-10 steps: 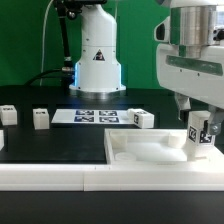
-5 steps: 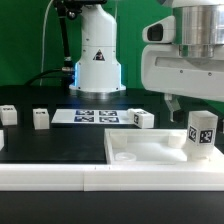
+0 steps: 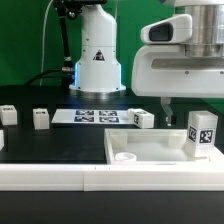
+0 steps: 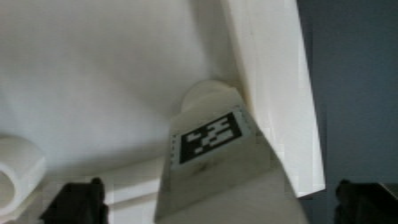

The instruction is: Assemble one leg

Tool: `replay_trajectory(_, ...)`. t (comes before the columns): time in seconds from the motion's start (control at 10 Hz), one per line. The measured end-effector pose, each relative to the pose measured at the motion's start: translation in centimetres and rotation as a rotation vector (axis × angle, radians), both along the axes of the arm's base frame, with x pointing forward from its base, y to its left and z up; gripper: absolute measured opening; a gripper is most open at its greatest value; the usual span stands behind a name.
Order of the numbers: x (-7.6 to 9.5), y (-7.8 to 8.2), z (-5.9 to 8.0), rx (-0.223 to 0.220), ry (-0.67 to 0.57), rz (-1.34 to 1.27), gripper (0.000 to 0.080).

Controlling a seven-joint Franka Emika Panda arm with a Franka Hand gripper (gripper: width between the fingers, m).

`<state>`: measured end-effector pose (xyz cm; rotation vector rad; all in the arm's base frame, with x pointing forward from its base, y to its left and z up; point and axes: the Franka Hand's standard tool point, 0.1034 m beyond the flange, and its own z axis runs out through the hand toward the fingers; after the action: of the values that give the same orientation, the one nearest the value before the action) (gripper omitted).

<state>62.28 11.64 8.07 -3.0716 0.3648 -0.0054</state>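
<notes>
The leg (image 3: 203, 133), a small white post with a black-and-white tag, stands upright in the large white panel's (image 3: 150, 150) corner at the exterior view's right. My gripper (image 3: 193, 107) hangs just above the leg, open and holding nothing. In the wrist view the leg (image 4: 222, 150) rises from a round recess of the panel (image 4: 89, 80). It stands between my two dark fingertips (image 4: 80, 203), which are wide apart and clear of it. My gripper's midpoint (image 4: 224, 203) lies over the leg.
Three more small white legs lie on the black table: one (image 3: 7, 115), another (image 3: 41, 119) and a third (image 3: 143, 119). The marker board (image 3: 95, 117) lies before the robot base (image 3: 97, 60). A white rail (image 3: 50, 177) runs along the front.
My gripper has let go of the leg and opened. The leg stays standing in the panel's corner.
</notes>
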Motion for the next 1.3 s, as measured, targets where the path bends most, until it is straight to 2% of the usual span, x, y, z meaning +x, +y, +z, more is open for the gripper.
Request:
replay_trajectory(0.4, -0.09, 0.77, -0.05, -0.039, -0.019, 0.296, 0.0649)
replay_trajectory(0.5, -0.08, 0.69, -0.04, -0.039, -0.019, 0.311, 0.0611)
replay_trajectory(0.6, -0.08, 0.68, -0.04, -0.039, -0.019, 0.311, 0.0611)
replay_trajectory(0.8, -0.07, 0.66, -0.04, -0.04, -0.019, 0.311, 0.0319)
replay_trajectory(1.0, -0.06, 0.61, -0.04, -0.039, -0.019, 0.3, 0.0289)
replay_trajectory(1.3, -0.06, 0.62, -0.03, -0.036, -0.018, 0.256, 0.0289)
